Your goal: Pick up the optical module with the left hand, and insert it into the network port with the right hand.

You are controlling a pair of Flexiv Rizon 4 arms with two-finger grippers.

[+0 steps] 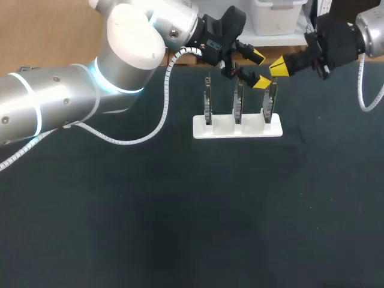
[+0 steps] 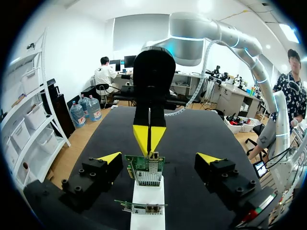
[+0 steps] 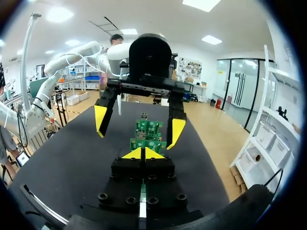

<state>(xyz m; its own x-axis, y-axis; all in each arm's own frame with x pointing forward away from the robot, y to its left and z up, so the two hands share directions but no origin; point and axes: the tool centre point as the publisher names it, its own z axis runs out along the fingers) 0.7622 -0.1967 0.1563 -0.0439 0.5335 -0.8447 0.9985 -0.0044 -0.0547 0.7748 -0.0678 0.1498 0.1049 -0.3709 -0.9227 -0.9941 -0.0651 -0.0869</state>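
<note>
Black table [image 1: 180, 228] below. From the left, holds the left gripper [image 1: 260, 69] wide open, gripping nothing, around the rightmost of three green boards [image 1: 238, 102] in a white holder [image 1: 237, 128]; from the right, presses the tips of the right gripper [image 1: 273, 67] together just above that board's network port [image 2: 146, 178]. Cannot tell where the optical module sits.

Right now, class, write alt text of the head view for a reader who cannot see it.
Three circuit boards stand upright in a white holder on a dark table. The left pincer, open, and the right pincer, tips shut together, flank the top of the rightmost board.
</note>
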